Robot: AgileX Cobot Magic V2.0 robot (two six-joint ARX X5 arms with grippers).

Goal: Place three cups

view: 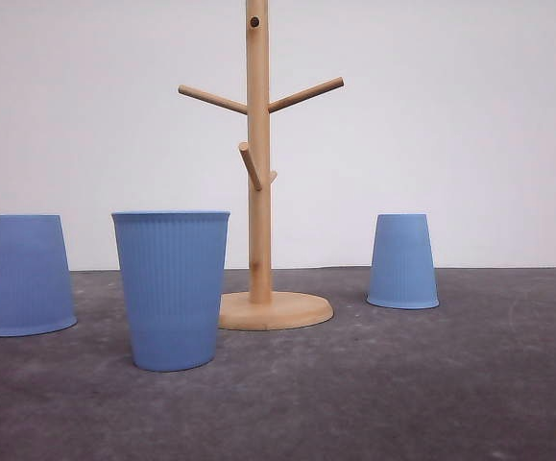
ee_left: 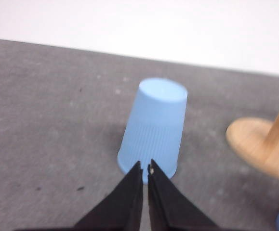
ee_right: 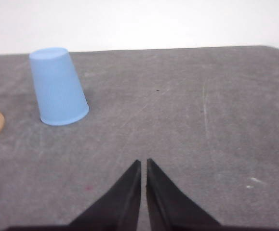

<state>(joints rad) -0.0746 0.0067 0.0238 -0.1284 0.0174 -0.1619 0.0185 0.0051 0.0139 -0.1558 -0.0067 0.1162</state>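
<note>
plain white wall (view: 470, 115) behind a dark grey tabletop (view: 402, 384).

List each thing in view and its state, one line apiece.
Left cup: upside down on the table, left of the stand.
Middle cup: upright, mouth up, empty-handed.
Right cup: upside down, right of the stand.
Wooden stand: upright, pegs bare.
Left gripper: shut, holding nothing.
Right gripper: shut, holding nothing.

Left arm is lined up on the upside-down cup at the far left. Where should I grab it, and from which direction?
The left cup stands inverted, flat base up, wide rim on the table. The left gripper looks shut, so open it first. Probably best to come in level from the near side and pinch the narrower upper wall just below the base, where the taper fits the jaws and the ribbing should help grip.
</note>
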